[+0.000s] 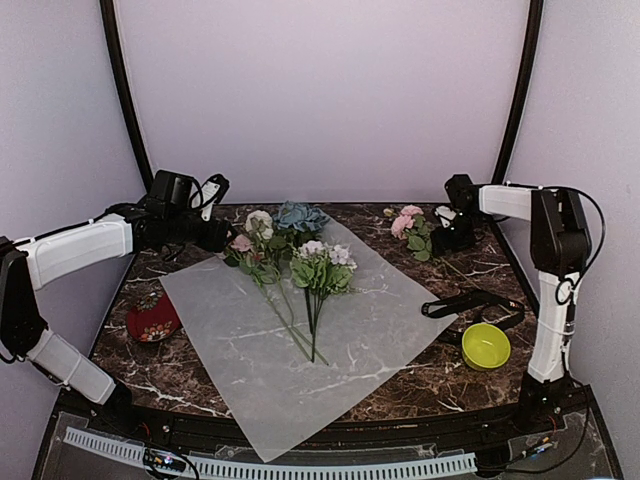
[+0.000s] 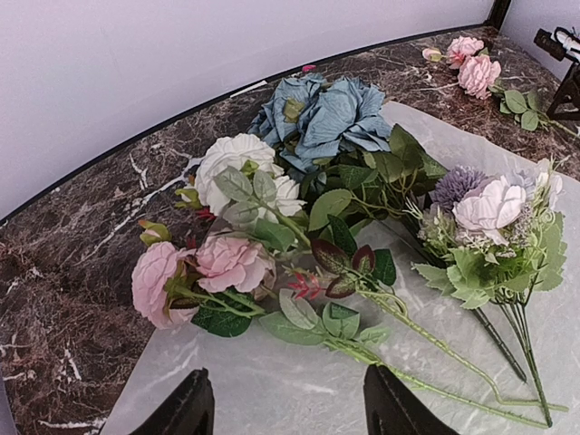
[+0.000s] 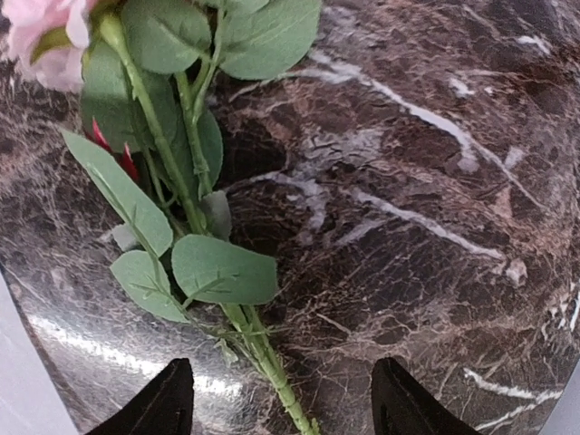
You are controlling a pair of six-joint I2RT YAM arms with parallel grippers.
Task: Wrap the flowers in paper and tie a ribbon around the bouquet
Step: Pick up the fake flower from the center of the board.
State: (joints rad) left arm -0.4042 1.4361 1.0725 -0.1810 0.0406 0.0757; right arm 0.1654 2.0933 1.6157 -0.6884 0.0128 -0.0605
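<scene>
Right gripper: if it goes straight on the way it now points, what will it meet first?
Probably the green stem of the lone pink flower, lying between the open jaws, with the table right under it; depth is unclear.

In the right wrist view the soft pink bloom [image 3: 36, 36] in the upper left corner is cut off by the edge, and its thin green stem [image 3: 256, 349] runs out at the bottom. Only two black fingertips [image 3: 172, 399] of the right gripper [image 3: 285, 403] show. In the top view, the small red thing [image 1: 152, 318] at the left is too small to tell.
</scene>
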